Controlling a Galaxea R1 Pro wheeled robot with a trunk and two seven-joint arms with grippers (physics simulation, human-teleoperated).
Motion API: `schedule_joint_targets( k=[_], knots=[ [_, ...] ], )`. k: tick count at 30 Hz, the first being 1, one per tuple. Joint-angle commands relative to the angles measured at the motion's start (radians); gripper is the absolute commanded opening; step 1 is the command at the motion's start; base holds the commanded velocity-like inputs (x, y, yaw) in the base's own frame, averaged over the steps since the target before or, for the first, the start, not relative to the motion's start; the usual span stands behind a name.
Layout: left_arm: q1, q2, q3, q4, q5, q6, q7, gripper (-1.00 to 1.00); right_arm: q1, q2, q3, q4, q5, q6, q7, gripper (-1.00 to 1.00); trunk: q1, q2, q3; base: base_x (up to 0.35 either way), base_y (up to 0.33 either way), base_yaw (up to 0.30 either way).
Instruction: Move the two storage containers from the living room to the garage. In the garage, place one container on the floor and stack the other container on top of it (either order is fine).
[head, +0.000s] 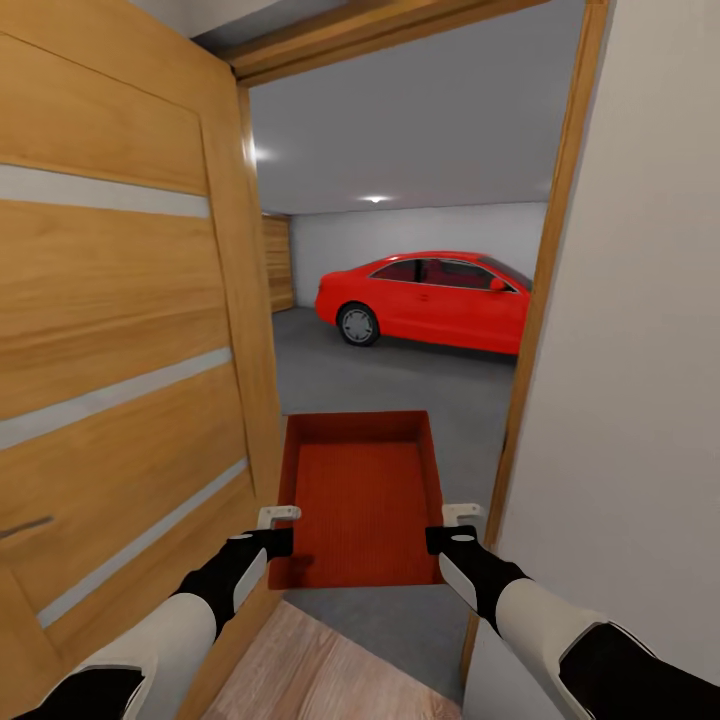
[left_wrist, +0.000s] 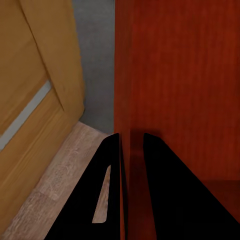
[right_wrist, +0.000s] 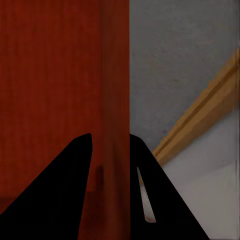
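One orange-red storage container (head: 362, 495) hangs level in front of me in the doorway, open top up, held by both arms. My left gripper (head: 280, 530) is shut on its left wall near the close corner, my right gripper (head: 455, 528) shut on its right wall. In the left wrist view the black fingers (left_wrist: 112, 165) pinch the thin red wall (left_wrist: 131, 100); the right wrist view shows the fingers (right_wrist: 80, 165) clamping the other wall (right_wrist: 112, 75). Beyond the doorway lies the garage with its grey concrete floor (head: 400, 380).
An open wooden door (head: 120, 330) stands close on my left and the door frame (head: 540, 300) and white wall (head: 640, 350) close on my right. A red car (head: 430, 300) is parked deep in the garage. Wood-plank flooring (head: 320, 670) lies under me.
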Motion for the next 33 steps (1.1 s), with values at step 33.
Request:
schedule_joint_targets(
  k=[33],
  knots=[
    [-0.001,-0.001,-0.018,-0.005,0.019,-0.005,0.009,-1.00,-0.001,0.000,0.031,0.001,-0.038,0.007,0.025,-1.00,0.000,-0.002,-0.002,0.097,0.130,-0.068]
  ],
)
